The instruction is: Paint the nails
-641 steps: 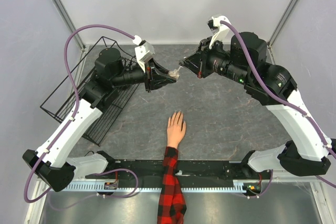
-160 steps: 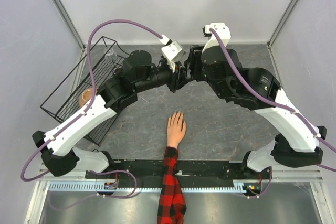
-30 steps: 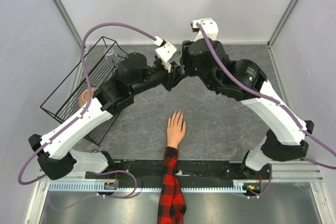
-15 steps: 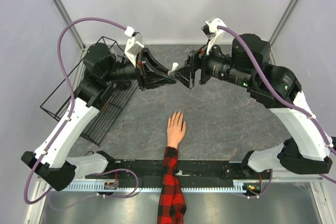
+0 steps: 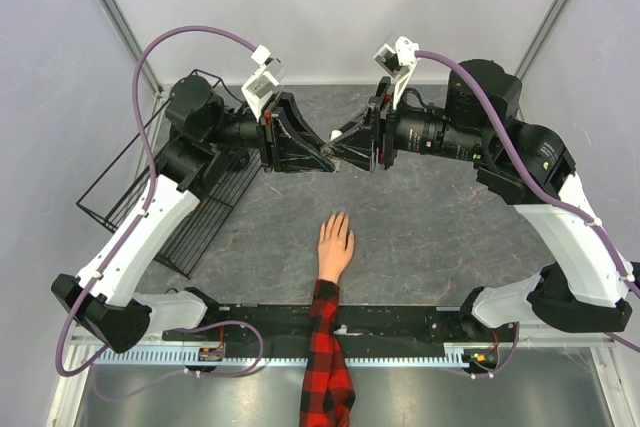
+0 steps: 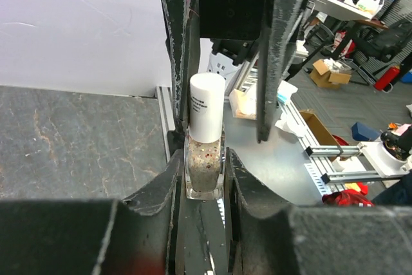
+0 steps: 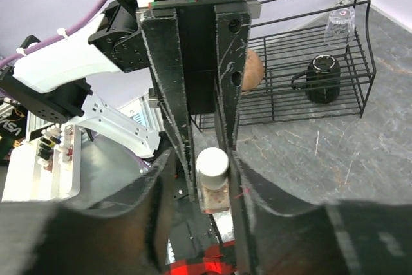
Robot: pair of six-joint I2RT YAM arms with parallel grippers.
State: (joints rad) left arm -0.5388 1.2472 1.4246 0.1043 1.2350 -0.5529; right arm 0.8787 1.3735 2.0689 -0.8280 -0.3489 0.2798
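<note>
The peach mannequin hand (image 5: 335, 242) lies palm down on the table with its red-and-black plaid sleeve (image 5: 322, 347) toward the near edge. Its nails (image 5: 338, 217) are skin-toned and barely visible. My left gripper (image 5: 330, 159) is shut on a glass bottle of glittery nail polish (image 6: 205, 165) and holds it in the air above the table, behind the hand. The bottle's white cap (image 6: 206, 114) points upward. The right gripper's open jaws straddle the cap (image 7: 212, 164), with a gap on one side.
A black wire rack (image 5: 170, 187) stands at the left. In the right wrist view it holds a black mug (image 7: 320, 78), a glass (image 7: 338, 24) and a brown rounded object (image 7: 251, 69). A black rail (image 5: 400, 322) runs along the near edge.
The two grippers have closed the gap between them. The right gripper's fingers now straddle the cap of the bottle held by the left gripper. The mannequin hand has not moved.
</note>
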